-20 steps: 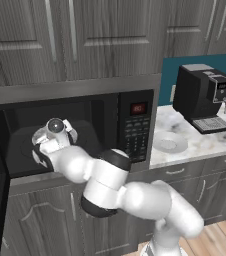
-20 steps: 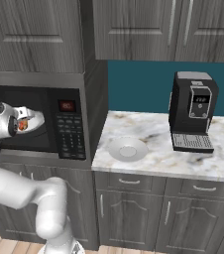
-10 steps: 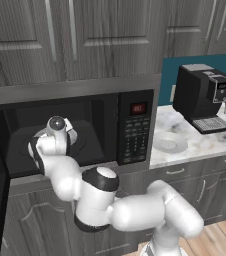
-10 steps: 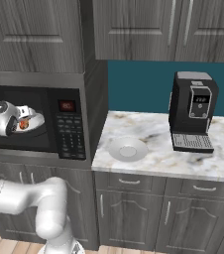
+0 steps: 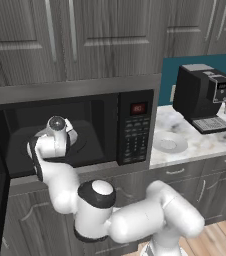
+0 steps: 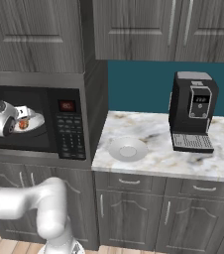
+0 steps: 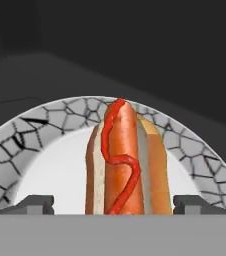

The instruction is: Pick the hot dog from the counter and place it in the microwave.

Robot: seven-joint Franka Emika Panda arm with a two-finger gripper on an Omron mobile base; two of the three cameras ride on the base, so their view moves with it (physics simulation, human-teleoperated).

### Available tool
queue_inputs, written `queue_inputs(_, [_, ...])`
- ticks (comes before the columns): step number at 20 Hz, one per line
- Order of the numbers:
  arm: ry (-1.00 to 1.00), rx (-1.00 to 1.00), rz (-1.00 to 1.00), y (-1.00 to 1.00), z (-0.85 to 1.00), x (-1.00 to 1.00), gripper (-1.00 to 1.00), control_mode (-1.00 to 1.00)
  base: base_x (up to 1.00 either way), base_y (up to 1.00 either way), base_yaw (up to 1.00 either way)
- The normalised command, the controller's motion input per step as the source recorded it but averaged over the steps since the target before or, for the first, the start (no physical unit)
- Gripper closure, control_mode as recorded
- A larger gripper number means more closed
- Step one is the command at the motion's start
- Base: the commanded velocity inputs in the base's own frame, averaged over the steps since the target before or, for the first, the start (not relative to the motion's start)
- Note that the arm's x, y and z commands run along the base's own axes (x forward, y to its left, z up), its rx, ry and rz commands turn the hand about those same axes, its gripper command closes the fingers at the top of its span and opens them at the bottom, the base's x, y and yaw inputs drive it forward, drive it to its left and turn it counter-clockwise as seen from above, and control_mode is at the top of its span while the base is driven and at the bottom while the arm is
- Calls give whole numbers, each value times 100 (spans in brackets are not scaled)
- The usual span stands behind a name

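Hand view shows you the hot dog (image 7: 125,165) now lying on the microwave's turntable plate (image 7: 15,150), tool (image 7: 113,202) spread wide: placement looks done.

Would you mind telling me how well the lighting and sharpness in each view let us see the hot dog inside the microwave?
Hand view: the orange-red sausage in its tan bun is bright and sharp over the crackle-rimmed white turntable plate, the cavity behind nearly black. Right base view: the hot dog is a small orange speck at the gripper, too small for detail. Left base view: the black microwave's cavity is dim.
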Motion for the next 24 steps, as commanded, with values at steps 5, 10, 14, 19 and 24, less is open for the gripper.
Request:
queue_inputs(5, [-11, 1, -5, 0, 1, -61, -100, -100, 0, 0, 0])
queue_inputs(10, [-13, 3, -9, 0, 13, -92, -100, -100, 0, 0, 0])
queue_inputs(14, [-21, 2, -16, -12, 58, -100, -100, -100, 0, 0, 0])
queue_inputs(19, [-5, 5, -22, -35, 80, -100, -100, -100, 0, 0, 0])
queue_inputs(24, [16, 21, -26, -47, 98, -100, -100, -100, 0, 0, 0])
